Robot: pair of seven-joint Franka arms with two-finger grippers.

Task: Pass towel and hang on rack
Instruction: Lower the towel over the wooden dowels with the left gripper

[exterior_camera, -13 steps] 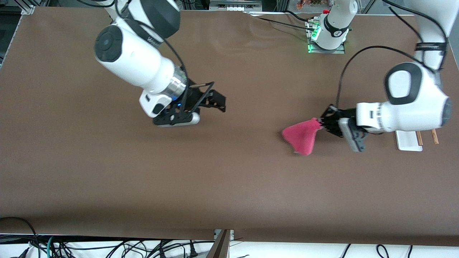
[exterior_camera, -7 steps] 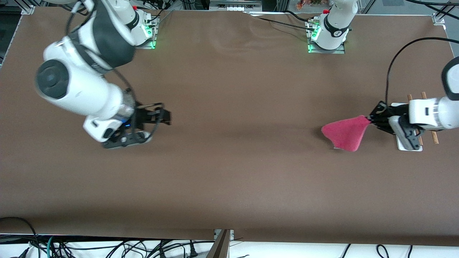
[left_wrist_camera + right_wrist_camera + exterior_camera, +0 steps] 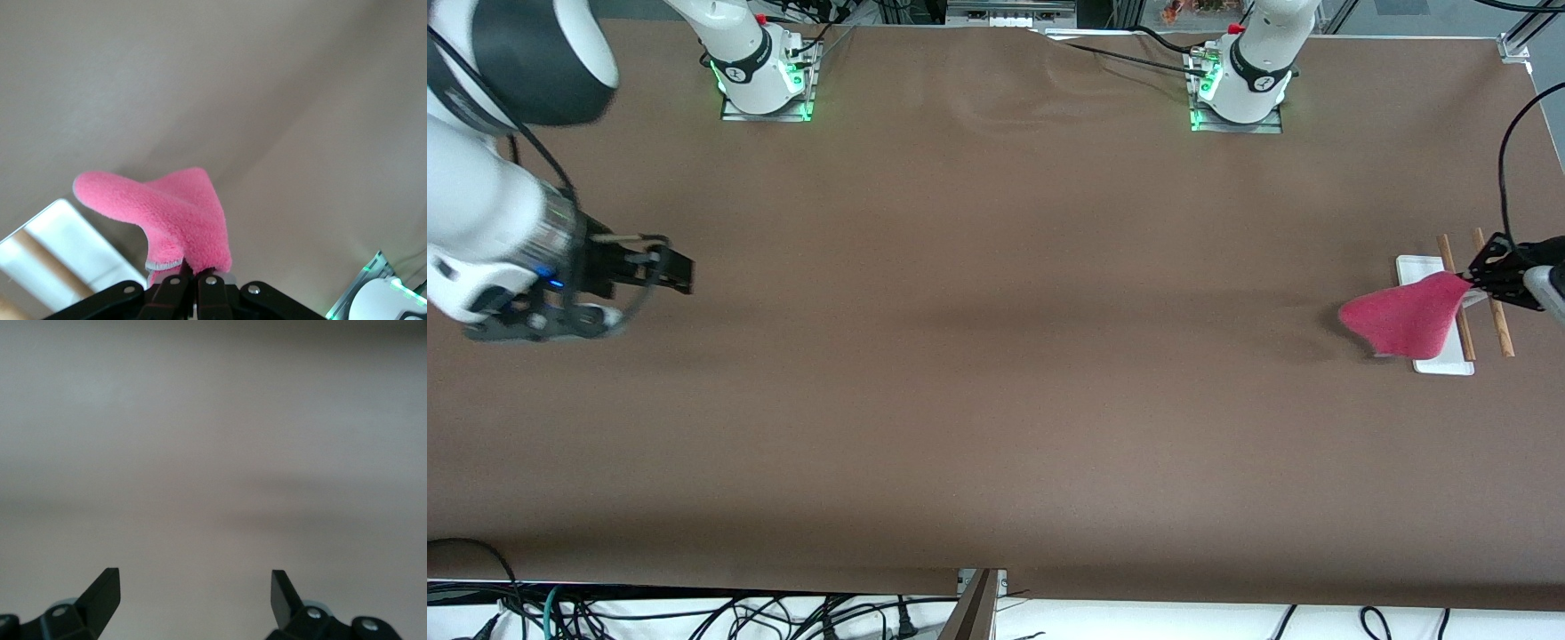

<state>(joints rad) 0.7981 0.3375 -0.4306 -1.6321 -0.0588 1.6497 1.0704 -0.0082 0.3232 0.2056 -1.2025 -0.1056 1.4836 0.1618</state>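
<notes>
Towel (image 3: 1403, 317) hangs pinched in left tool (image 3: 1469, 282) above rack (image 3: 1449, 307).

A brown table (image 3: 996, 356) with tangled cables (image 3: 694, 613) along its near edge.

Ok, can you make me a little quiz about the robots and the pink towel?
1. True or false: the right gripper is holding the towel.
2. What is the towel hanging over? A) the rack B) a bucket C) a plate
3. Fill in: the right gripper is ____, with nothing in it.

Key:
1. False. The left gripper is shut on the towel.
2. A. Part of the towel covers the rack's white base at the left arm's end of the table.
3. Open. It moves over the table at the right arm's end.
</notes>
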